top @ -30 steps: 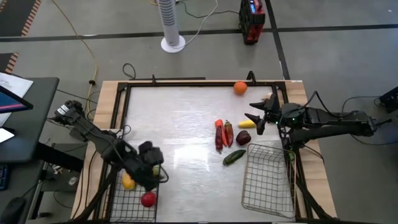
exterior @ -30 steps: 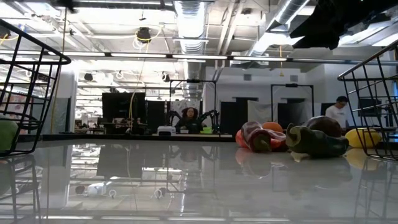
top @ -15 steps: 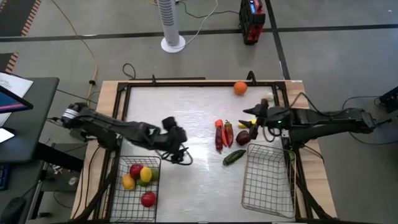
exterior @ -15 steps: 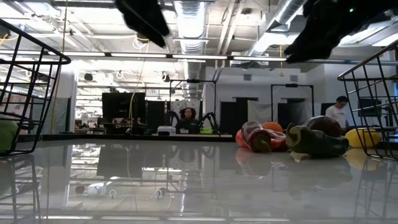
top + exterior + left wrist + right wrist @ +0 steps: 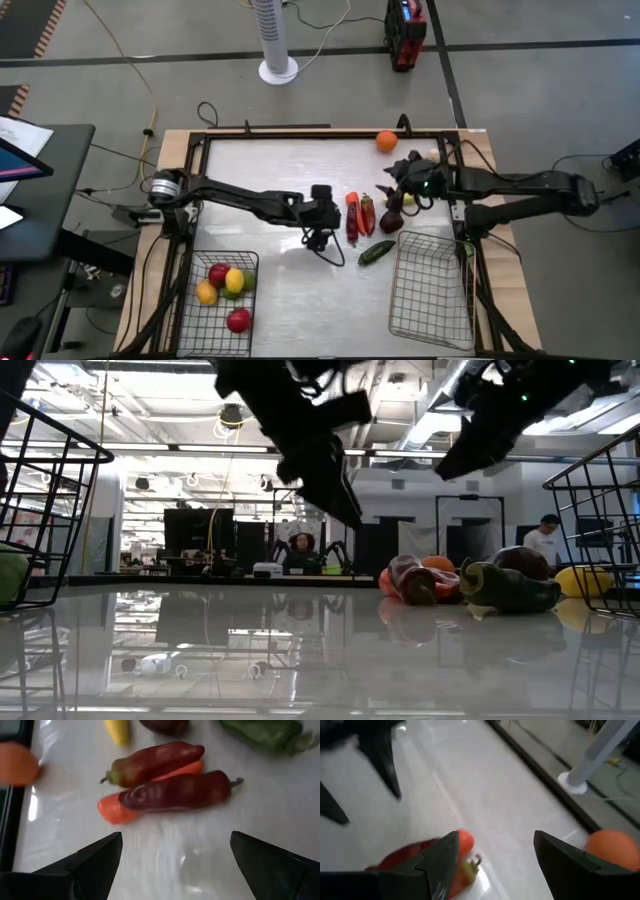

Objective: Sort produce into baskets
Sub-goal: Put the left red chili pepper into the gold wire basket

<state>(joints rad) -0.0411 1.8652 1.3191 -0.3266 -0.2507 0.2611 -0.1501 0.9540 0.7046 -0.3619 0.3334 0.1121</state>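
Observation:
A carrot and two red peppers lie side by side at the table's middle right, also in the high view. Beside them are a dark plum, a green pepper and a yellow piece. An orange lies at the far edge. My left gripper hovers open just left of the peppers. My right gripper hovers open over the plum and the yellow piece. The left basket holds red apples, lemons and a lime. The right basket holds nothing.
A raised dark frame runs around the table. Bare tabletop spreads over the far left. In the low view the baskets' wire walls stand at the left and at the right.
My left gripper has swung from above the left basket toward the table's right and far side, ending beside the peppers. My right gripper has moved a little toward the table's left, over the plum and the yellow piece. The produce has stayed in place.

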